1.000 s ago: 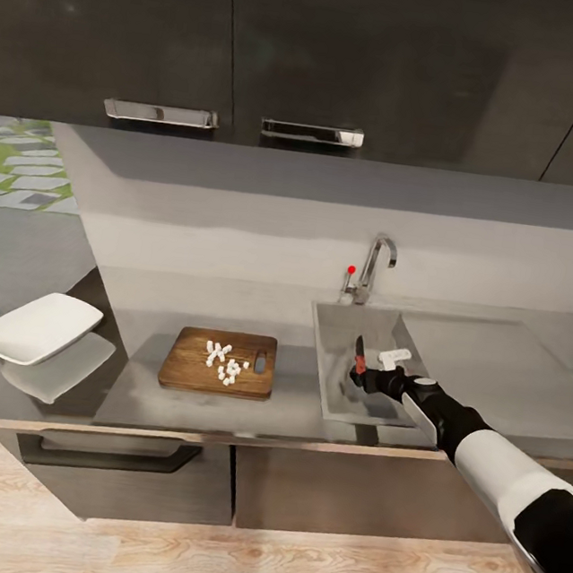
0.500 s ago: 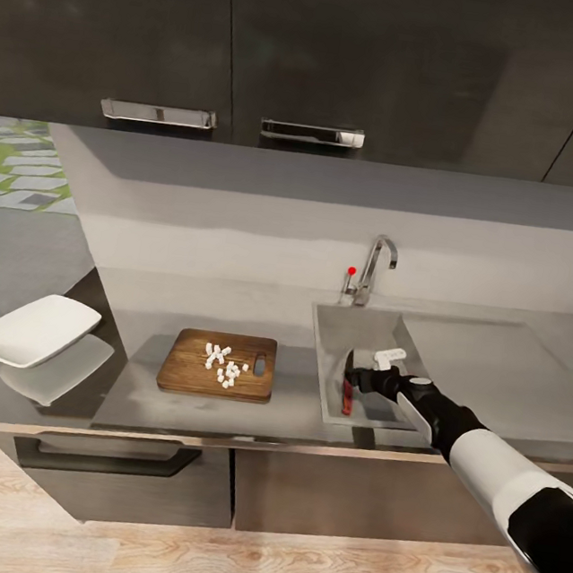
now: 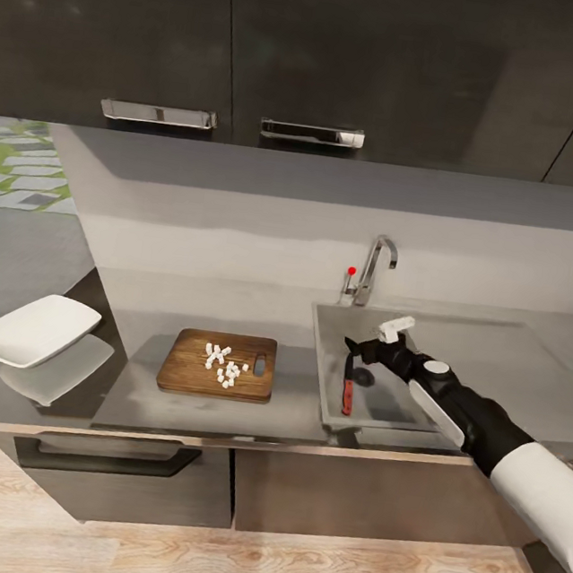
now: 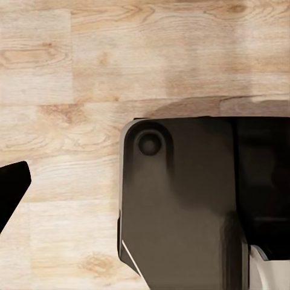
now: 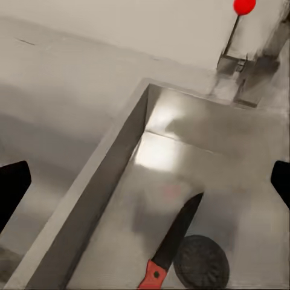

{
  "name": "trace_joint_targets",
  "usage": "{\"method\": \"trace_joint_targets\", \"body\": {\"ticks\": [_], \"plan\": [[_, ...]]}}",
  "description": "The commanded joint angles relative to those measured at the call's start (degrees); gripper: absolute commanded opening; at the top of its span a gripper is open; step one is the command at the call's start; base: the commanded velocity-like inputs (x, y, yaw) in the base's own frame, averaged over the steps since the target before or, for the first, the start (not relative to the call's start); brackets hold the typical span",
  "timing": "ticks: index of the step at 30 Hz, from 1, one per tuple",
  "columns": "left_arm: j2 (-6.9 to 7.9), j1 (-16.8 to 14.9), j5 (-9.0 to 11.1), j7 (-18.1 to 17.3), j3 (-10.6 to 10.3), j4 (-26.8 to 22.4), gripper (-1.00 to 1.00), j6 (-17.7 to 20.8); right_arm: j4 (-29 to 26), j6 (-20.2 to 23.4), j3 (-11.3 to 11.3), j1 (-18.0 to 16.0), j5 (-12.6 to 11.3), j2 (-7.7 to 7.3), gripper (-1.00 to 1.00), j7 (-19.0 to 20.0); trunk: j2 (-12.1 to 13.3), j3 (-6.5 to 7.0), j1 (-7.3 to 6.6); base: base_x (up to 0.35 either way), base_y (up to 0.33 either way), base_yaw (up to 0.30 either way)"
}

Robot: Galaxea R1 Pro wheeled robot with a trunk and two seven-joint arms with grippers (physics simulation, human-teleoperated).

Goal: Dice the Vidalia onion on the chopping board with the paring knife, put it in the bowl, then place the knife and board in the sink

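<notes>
Lying on the floor of the square grey steel sink (image 3: pixel 321 400), the small red-handled paring knife (image 3: pixel 347 387) rests just beside the round drain (image 5: pixel 202 261). Above it hovers the right hand (image 3: pixel 362 346), released, fingers spread. Left, pale diced onion bits (image 3: pixel 225 363) sit on the brown wooden chopping board (image 3: pixel 187 368).

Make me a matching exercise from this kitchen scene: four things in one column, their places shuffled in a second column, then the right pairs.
Things:
1. knife
2. diced onion
3. bowl
4. right gripper

Places:
A. at the countertop's left end
B. on the chopping board
C. lying in the sink, beside the drain
D. open, above the sink

Pairs: 1-C, 2-B, 3-A, 4-D
</notes>
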Motion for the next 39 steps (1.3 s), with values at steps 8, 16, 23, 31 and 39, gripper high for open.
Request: {"method": "trace_joint_targets", "body": {"ticks": [8,16,23,31,39], "plan": [[0.13,0.0,0.1,0.6,-0.5,-0.1,1.00,-0.1,-20.9,-0.2,0.1,8.5,-8.1,-6.77,1.00,-18.5,-0.1,-0.10,0.04,0.000,0.000,0.000],[0.76,0.0,0.1,0.6,-0.5,0.0,1.00,-0.1,-32.2,0.5,0.1,13.7,-9.1,-8.00,1.00,-30.8,-0.1,-0.10,0.04,0.000,0.042,0.000],[0.90,0.0,0.1,0.6,-0.5,-0.1,1.00,-0.1,-32.4,2.0,0.2,13.8,-12.8,-7.93,1.00,-31.3,-0.1,-0.10,0.04,0.000,0.287,0.000],[0.91,0.0,0.1,0.6,-0.5,-0.1,1.00,-0.2,-32.4,4.6,0.2,13.8,-13.2,-7.75,1.00,-31.3,-0.1,-0.10,0.04,0.000,0.301,0.000],[0.87,0.0,0.1,0.6,-0.5,-0.2,1.00,-0.2,-32.2,5.0,0.2,13.8,-14.6,-7.66,1.00,-31.3,-0.1,-0.10,0.04,0.000,0.301,0.000]]}}
